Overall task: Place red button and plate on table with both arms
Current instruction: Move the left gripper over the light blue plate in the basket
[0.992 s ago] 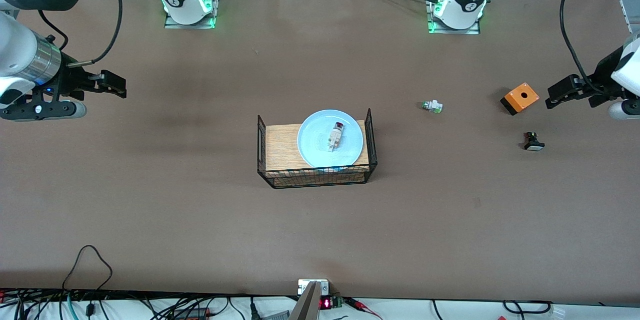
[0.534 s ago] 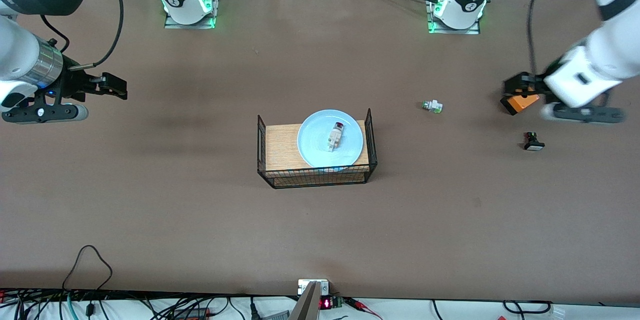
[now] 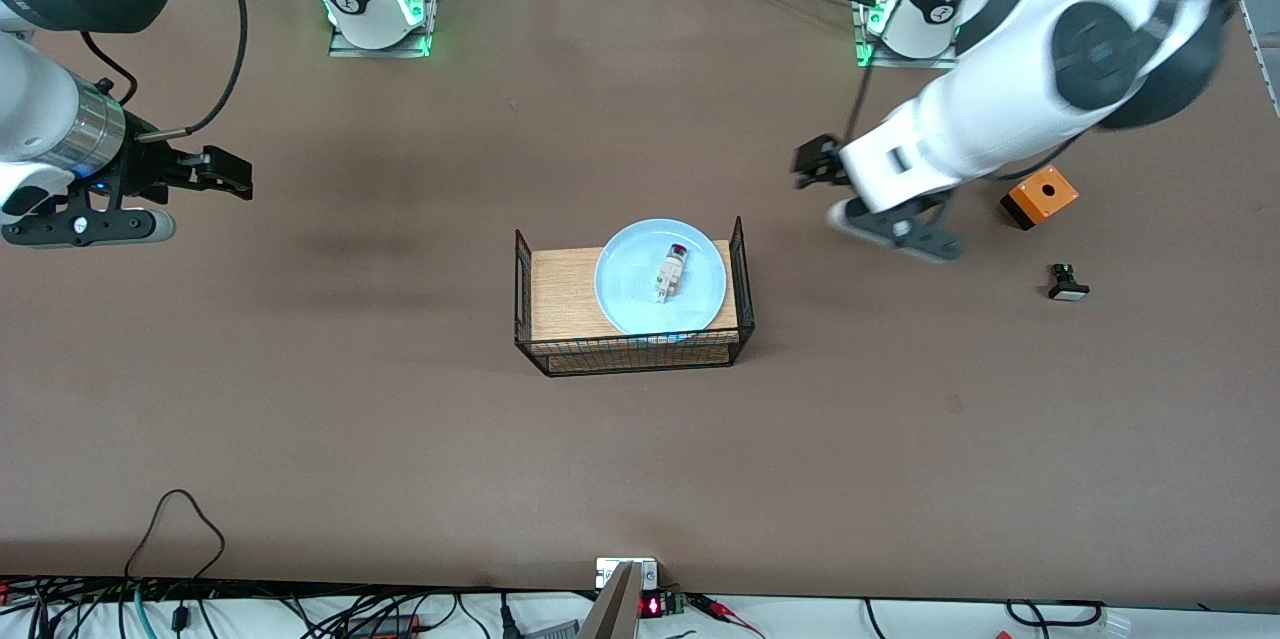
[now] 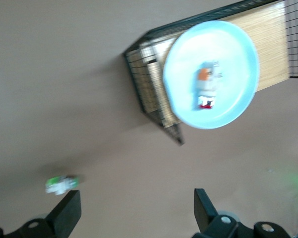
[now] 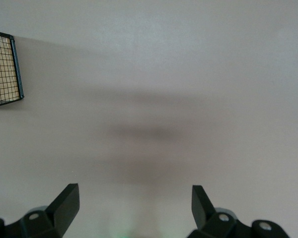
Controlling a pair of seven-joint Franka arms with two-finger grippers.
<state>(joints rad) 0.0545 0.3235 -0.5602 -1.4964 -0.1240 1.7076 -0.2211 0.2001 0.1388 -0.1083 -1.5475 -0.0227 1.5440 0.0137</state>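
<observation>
Red button (image 3: 672, 271) lies on the plate (image 3: 628, 291), which sits on the wire rack (image 3: 560, 299) mid-worktop (image 3: 400, 439). Left hand (image 3: 818, 166), fingers wide, hangs over the worktop at the rack's 2 o'clock. Right hand (image 3: 232, 171), also wide and empty, waits at 9 o'clock. Suggest descending vertically and pinching the button's white body across its width, clear of the rim.

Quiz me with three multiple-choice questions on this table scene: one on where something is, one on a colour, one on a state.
1. Where does the red button lie?
A. on the plate
B. on the bare table
C. in a gripper

2. What colour is the plate?
A. orange
B. pale blue
C. black

3. How is the left gripper?
A. open and empty
B. shut on the plate
C. shut on a button

Answers: 1 A, it rests inside the dish on the wire rack. 2 B, as both views show. 3 A, its fingers stand apart over bare table.
</observation>
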